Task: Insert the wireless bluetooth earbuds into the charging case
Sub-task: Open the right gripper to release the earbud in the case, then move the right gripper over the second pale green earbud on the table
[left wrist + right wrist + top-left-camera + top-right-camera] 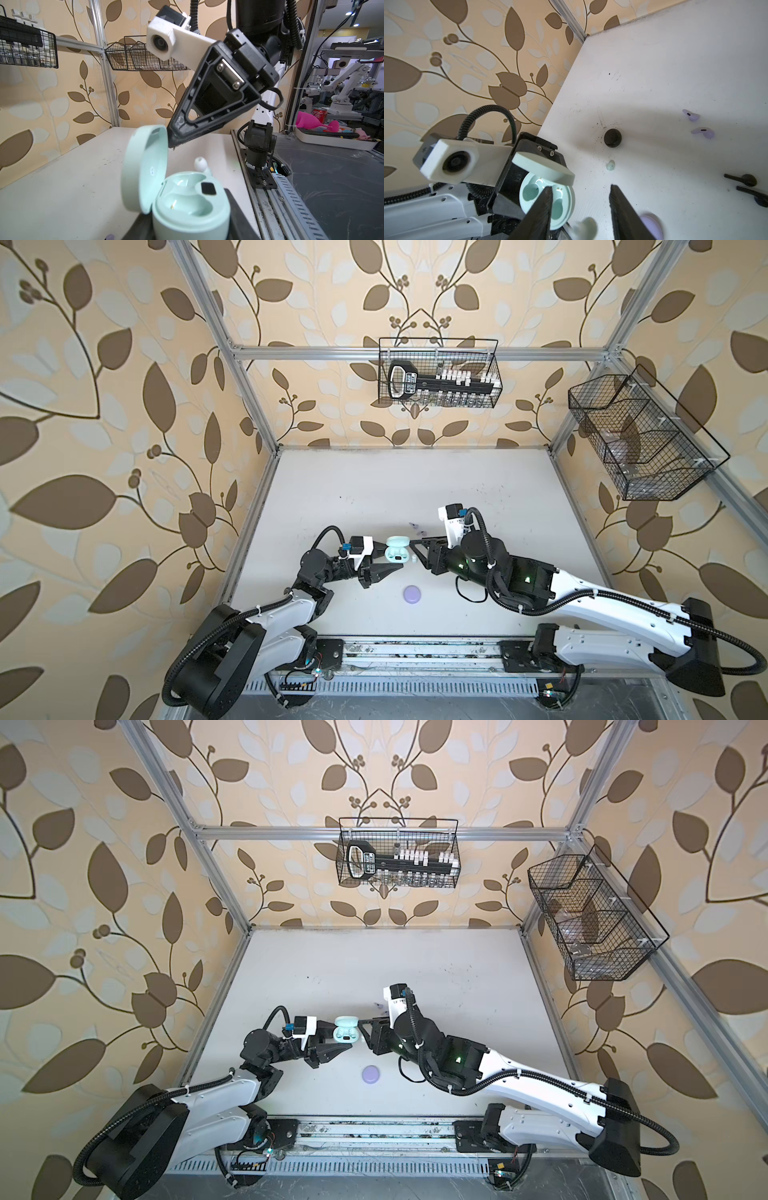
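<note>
The mint charging case stands with its lid open, and my left gripper is shut on its base. Both sockets look empty. My right gripper hovers just right of the case, its jaws apart. A pale mint-white earbud shows loose and blurred between the right fingers, touching neither, beside the case. A second pale earbud lies on the table. Two lilac earbuds and two black earbuds lie farther off.
A shut lilac case sits toward the front of the white table. A small black round thing lies behind the mint case. Two wire baskets hang on the walls. A metal rail runs along the front edge.
</note>
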{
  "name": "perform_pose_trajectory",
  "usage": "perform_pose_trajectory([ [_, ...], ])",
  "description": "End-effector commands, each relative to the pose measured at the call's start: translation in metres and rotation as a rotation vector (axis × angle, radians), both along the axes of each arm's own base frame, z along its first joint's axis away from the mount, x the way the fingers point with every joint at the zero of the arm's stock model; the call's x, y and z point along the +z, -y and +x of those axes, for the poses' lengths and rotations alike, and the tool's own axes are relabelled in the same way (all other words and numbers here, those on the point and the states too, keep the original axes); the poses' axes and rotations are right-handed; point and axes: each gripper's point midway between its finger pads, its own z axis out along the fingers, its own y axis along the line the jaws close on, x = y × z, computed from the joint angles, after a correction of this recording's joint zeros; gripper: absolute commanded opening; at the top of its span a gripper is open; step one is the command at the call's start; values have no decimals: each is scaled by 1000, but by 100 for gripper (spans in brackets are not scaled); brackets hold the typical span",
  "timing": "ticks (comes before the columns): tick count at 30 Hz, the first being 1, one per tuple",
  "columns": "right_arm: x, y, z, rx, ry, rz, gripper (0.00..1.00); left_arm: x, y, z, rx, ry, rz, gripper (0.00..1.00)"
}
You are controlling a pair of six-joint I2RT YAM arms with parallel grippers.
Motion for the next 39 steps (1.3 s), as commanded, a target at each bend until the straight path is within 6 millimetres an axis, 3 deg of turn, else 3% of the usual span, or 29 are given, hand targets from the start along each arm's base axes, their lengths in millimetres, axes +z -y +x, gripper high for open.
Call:
perform_pose_trajectory([
  [1, -1, 3, -2, 3, 16, -14, 47, 15, -1, -10, -23, 99, -30, 0],
  [6, -5, 7, 2, -26, 14, -45, 46, 14, -1, -8, -11, 97, -28, 0],
  [16, -41, 75, 34, -230, -56, -134, 46, 11, -2, 5, 60, 74, -14, 0],
  [19, -49, 104, 46, -311, -80, -155, 46, 10, -3, 8, 77, 70, -8, 0],
  [23, -55, 158, 70, -467, -128, -253, 48, 14, -6, 10, 107, 67, -11, 0],
  [26, -79, 213, 92, -601, -246, -404, 45, 15, -9, 11, 139, 67, -2, 0],
  [30, -117, 248, 106, -644, -371, -502, 42, 14, -13, 11, 171, 58, 17, 0],
  [34, -138, 257, 117, -622, -439, -641, 45, 11, -14, 13, 185, 44, 33, 0],
  [39, -180, 248, 120, -528, -542, -744, 43, 12, -12, 13, 170, 36, 30, 0],
])
